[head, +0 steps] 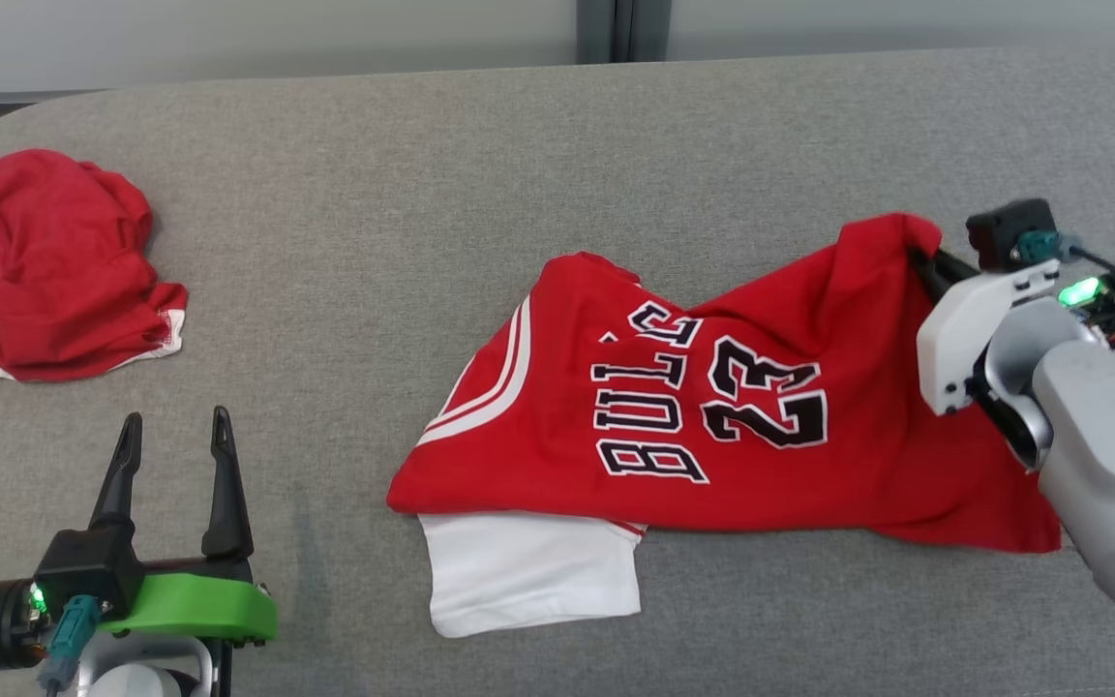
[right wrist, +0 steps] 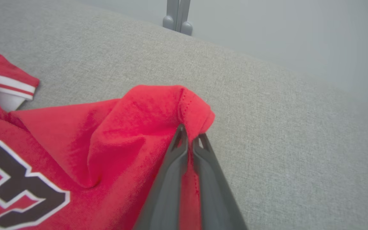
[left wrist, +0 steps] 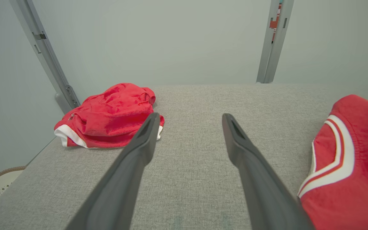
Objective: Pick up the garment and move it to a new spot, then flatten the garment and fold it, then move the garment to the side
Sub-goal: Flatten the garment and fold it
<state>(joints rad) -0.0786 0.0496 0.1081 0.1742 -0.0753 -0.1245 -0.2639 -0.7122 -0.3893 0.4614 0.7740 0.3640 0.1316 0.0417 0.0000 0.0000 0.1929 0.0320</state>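
The red Bulls 23 jersey (head: pixel 712 416) lies right of centre on the gray fabric surface (head: pixel 374 194). Its long axis runs left to right across my head view. The striped armhole end points toward the left edge and the hem toward the right edge, so the lettering reads sideways. A white fabric panel (head: pixel 528 571) sticks out from under its near left corner. My right gripper (head: pixel 916 257) is pinched together on the far right corner of the hem, which stands up off the surface in a peak. The rest of the jersey rests on the surface. From the head camera the fingertips are half buried in cloth. The right wrist camera settles it: both fingers (right wrist: pixel 179 150) are pressed on a rolled, stitched fold of the jersey (right wrist: pixel 91 143), with bare surface (right wrist: pixel 283 127) beyond. My left gripper (head: pixel 176 421) sits near the front left, fingers spread wide with nothing between them, well apart from the jersey. Its wrist camera looks past the left finger at a second red garment with white trim (left wrist: pixel 107 115), crumpled at the far left corner (head: pixel 45 261). That camera also catches the jersey's (left wrist: pixel 347 166) white-and-red armhole trim close at its right. A metal post (left wrist: pixel 273 41) stands against the wall behind the far edge. Nothing lies between the two garments.
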